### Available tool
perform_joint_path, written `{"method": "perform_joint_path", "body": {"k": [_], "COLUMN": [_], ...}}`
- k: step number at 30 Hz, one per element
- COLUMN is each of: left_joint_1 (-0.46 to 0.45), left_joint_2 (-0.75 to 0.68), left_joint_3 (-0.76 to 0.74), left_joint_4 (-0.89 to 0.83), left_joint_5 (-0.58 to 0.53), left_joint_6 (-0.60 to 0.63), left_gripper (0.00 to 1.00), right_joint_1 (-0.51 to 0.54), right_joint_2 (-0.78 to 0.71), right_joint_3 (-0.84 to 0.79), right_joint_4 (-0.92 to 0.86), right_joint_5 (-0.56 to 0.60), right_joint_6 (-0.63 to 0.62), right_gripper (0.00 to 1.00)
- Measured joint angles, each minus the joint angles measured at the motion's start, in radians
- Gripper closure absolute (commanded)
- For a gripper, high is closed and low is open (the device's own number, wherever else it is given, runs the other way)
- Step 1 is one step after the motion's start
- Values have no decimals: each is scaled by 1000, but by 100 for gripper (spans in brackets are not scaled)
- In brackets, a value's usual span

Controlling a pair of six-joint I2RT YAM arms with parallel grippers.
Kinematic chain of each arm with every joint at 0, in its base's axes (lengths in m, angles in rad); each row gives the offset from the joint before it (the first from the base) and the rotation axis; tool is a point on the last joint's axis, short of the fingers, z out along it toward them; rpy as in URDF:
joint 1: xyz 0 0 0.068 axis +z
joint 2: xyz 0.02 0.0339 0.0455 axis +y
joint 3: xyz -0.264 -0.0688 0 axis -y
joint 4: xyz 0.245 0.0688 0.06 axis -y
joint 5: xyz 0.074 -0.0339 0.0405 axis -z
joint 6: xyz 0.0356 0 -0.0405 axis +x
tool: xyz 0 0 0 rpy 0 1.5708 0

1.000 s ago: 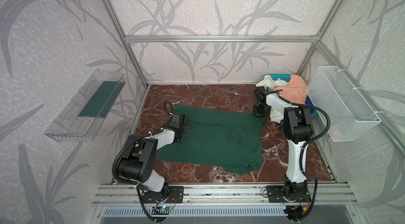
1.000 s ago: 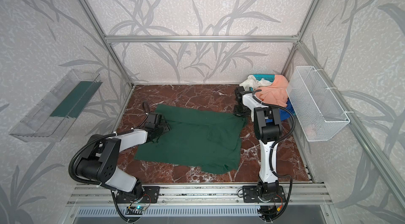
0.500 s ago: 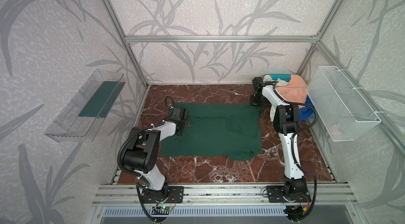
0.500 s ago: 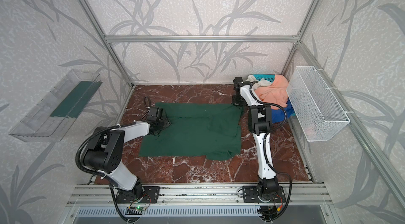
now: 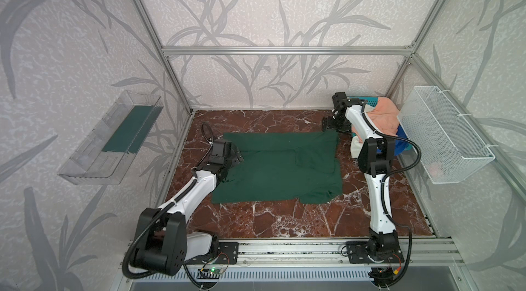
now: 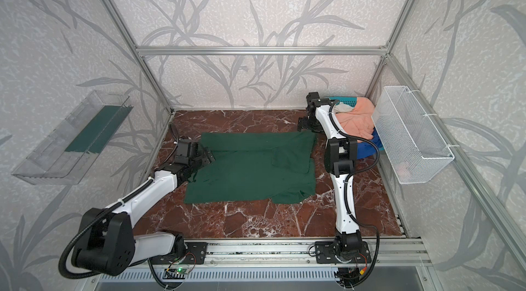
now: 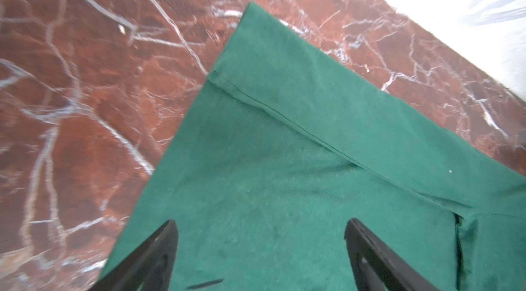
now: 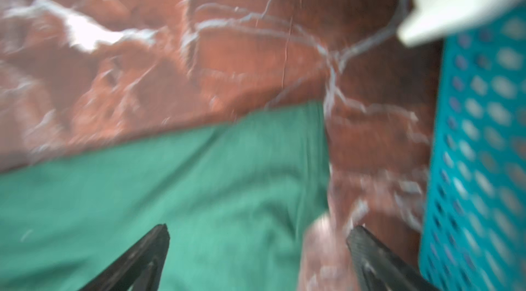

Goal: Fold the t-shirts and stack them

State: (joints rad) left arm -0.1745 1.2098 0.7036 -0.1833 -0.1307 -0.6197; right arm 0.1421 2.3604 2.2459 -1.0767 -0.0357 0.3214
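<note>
A large dark green t-shirt lies spread flat on the marble floor in both top views. My left gripper hovers over its left edge, open, with only green cloth beneath the jaws. My right gripper is at the shirt's far right corner, open and empty, above the cloth's edge. Peach, blue and white t-shirts are heaped in the back right corner.
A teal slotted basket holds the heap, close to my right gripper. A white wire-mesh basket hangs on the right wall. On the left wall is a clear shelf. Bare marble floor lies in front of the shirt.
Both arms drew the green shirt toward the back wall and it flattened out. The right gripper went from shut to open, letting go of the corner. The left gripper opened wider.
</note>
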Motion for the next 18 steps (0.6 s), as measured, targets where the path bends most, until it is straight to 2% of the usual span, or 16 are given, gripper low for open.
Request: {"method": "perform_joint_path", "body": {"k": [4,10,15,18], "left_joint_1": [0,0,-6,-16], "left_joint_2": [-135,-292,-378,-416], "left_joint_3": [-82,-183,-240,-277], "left_joint_4": [-4,-3,-11,10], "left_joint_5": [-13,-11,18,28], "left_joint_6": [14,18,15,14], "left_gripper": [1,1,1,1], "right_joint_1": [8,16,16,19], "right_joint_2": [-293,-763,-1049,-1195], "right_joint_3": [-349,-884,-1220,-1368], "right_joint_4": [142,369,458,473], "right_joint_5": [-42,-132,-162,-166], "right_joint_6": [13,50,108,139], "right_gripper": [1,1,1,1]}}
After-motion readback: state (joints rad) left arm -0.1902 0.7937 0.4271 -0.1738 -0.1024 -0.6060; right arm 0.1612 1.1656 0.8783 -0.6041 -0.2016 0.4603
